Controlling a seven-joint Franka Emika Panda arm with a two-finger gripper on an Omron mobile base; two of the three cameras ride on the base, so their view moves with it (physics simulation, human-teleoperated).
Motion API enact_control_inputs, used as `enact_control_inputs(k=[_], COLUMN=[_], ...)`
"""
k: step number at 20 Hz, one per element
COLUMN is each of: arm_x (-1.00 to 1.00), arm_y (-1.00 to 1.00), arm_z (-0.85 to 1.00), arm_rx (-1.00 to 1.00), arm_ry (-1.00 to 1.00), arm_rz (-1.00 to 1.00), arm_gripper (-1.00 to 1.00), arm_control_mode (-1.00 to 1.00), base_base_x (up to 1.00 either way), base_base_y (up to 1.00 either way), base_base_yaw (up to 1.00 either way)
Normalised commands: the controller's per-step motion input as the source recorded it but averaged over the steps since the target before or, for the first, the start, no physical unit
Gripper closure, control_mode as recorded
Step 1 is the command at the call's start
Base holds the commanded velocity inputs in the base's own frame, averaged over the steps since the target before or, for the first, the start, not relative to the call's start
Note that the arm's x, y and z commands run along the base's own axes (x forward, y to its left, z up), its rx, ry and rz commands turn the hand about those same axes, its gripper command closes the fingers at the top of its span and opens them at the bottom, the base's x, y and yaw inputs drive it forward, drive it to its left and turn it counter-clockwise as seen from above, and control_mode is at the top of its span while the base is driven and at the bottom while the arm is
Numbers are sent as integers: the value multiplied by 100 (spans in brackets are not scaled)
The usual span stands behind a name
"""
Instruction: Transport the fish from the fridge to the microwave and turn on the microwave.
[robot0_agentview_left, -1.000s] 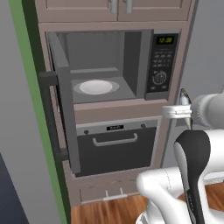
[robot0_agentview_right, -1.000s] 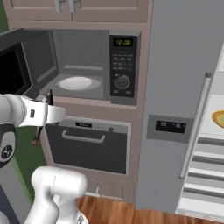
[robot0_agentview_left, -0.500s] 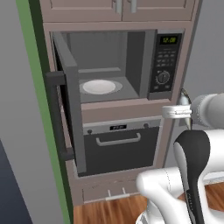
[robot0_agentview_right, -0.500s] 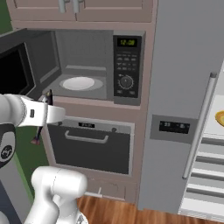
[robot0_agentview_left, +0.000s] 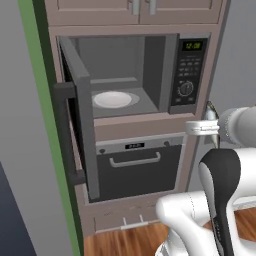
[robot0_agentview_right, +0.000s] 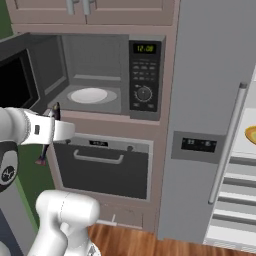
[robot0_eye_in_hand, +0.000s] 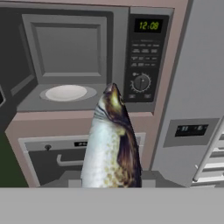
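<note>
A silver-grey fish (robot0_eye_in_hand: 111, 144) with a dark back rises head-up in the middle of the hand view, hiding the fingertips. My gripper (robot0_agentview_left: 212, 128) is shut on the fish (robot0_agentview_left: 210, 109), whose tip sticks up above the white hand. In the right base view the gripper (robot0_agentview_right: 50, 132) holds the fish (robot0_agentview_right: 55, 111) in front of the oven, below the microwave's opening. The microwave (robot0_agentview_left: 125, 65) stands open, door swung left, with a white turntable plate (robot0_agentview_left: 112, 99) inside. Its control panel (robot0_agentview_right: 145, 75) shows green digits. The grey fridge (robot0_agentview_right: 210, 100) stands right of the microwave (robot0_eye_in_hand: 65, 48).
The open microwave door (robot0_agentview_left: 80, 130) juts out at the left. A dark oven (robot0_agentview_left: 137, 167) with a horizontal handle sits under the microwave. White shelves (robot0_agentview_right: 235, 200) and a yellow plate (robot0_agentview_right: 251, 134) show at the right. Wooden floor lies below.
The whole scene has shifted slightly, so the base has moved. The arm keeps the same pose, with the fish still held.
</note>
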Motion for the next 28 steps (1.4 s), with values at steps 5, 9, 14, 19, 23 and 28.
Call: enact_control_inputs(k=[5, 9, 14, 19, 23, 28], arm_x=[0, 0, 0, 0, 0, 0], arm_y=[0, 0, 0, 0, 0, 0], arm_z=[0, 0, 0, 0, 0, 0], arm_rx=[0, 0, 0, 0, 0, 0], arm_ry=[0, 0, 0, 0, 0, 0], arm_rz=[0, 0, 0, 0, 0, 0], arm_gripper=[100, 100, 100, 100, 100, 100], arm_control_mode=[100, 100, 100, 100, 100, 100], base_base_x=[23, 26, 29, 26, 24, 28], base_base_y=[29, 28, 30, 28, 25, 28], base_base_yaw=[-3, -2, -3, -3, -2, -2])
